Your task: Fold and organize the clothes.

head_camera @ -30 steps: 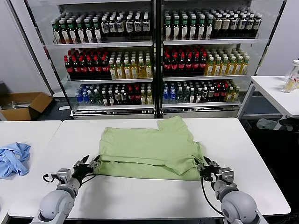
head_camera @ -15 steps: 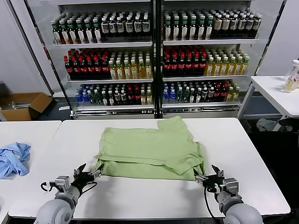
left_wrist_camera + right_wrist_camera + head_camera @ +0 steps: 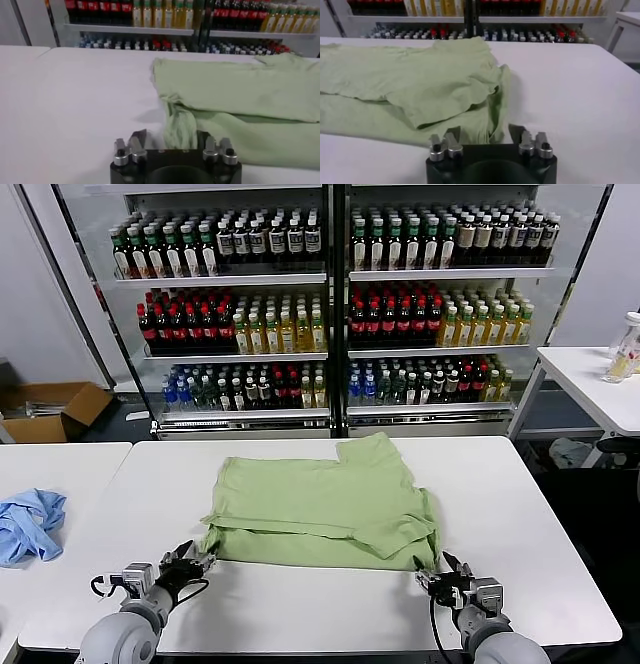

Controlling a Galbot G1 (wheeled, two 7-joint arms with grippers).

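- The light green polo shirt [image 3: 322, 511] lies folded at the white table's [image 3: 520, 514] centre; no logo or writing shows.
- Left gripper [image 3: 196, 563], at the shirt's 7 o'clock corner: jaws part-open, with fabric bunched between them.
- Right gripper [image 3: 436, 577], at 5 o'clock: jaws part-open around the hem.
- Shelf bottle [image 3: 330, 304] labels are unreadable.

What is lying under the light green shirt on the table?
Under the green shirt only the white table shows, bare around its edges. The shirt is folded over itself, so anything beneath or between its layers is covered and cannot be seen.
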